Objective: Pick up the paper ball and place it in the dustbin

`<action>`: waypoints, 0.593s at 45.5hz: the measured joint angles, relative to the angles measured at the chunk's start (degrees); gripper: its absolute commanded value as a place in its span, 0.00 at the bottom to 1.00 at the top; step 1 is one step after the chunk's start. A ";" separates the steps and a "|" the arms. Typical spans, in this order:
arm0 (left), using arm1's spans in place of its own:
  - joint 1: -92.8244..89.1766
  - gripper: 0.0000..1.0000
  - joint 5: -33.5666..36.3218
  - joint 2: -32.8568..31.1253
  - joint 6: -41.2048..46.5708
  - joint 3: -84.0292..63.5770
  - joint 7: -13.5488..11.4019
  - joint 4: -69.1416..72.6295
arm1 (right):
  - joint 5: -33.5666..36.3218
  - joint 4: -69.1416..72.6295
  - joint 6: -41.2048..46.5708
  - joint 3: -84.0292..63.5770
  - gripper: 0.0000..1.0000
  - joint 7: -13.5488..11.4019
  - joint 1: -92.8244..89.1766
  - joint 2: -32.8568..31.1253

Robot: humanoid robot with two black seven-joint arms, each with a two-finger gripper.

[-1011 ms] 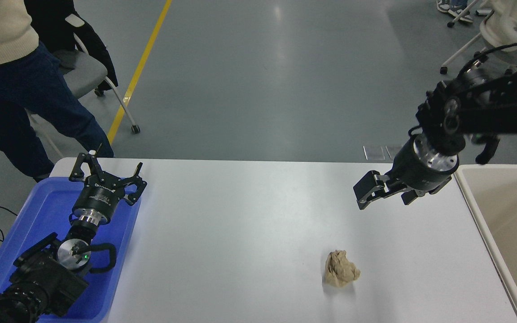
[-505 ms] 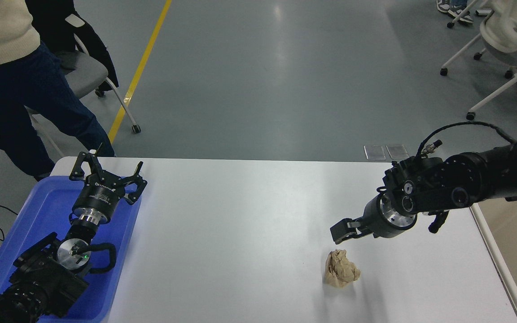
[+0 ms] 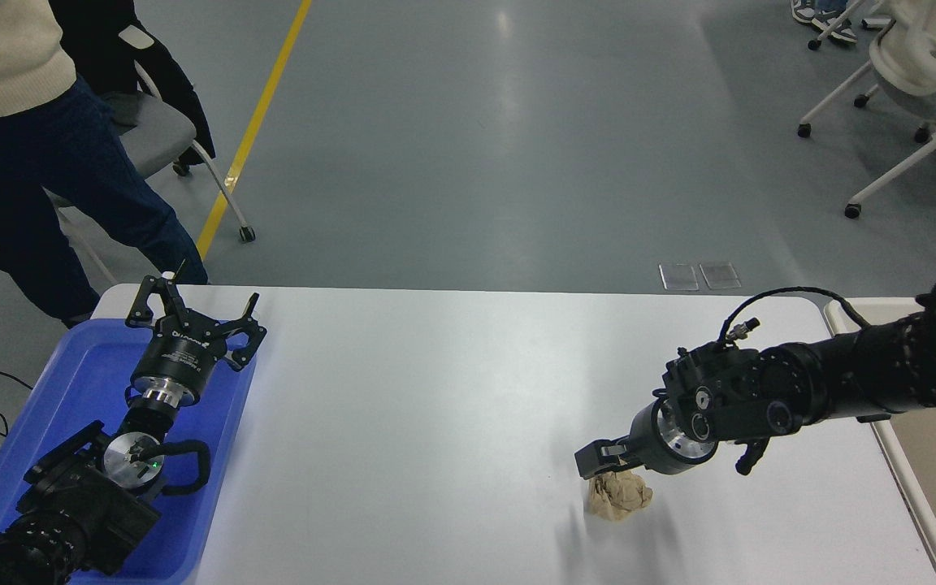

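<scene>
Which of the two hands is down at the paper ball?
The right hand, reaching in from the right directly over the paper ball. The left hand sits parked over the blue tray, far across the table.
</scene>
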 measured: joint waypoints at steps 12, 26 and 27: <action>0.00 1.00 0.00 0.00 0.00 0.00 0.00 0.00 | -3.61 -2.73 -2.53 -0.11 0.17 -0.10 -4.19 1.25; 0.00 1.00 0.00 0.00 0.00 0.00 0.00 0.00 | -1.40 -3.33 -1.70 -0.61 0.00 -0.20 -4.05 0.21; 0.00 1.00 0.00 0.00 0.00 0.00 0.00 0.00 | -1.19 -3.30 -1.53 -0.65 0.00 -0.21 -3.86 0.11</action>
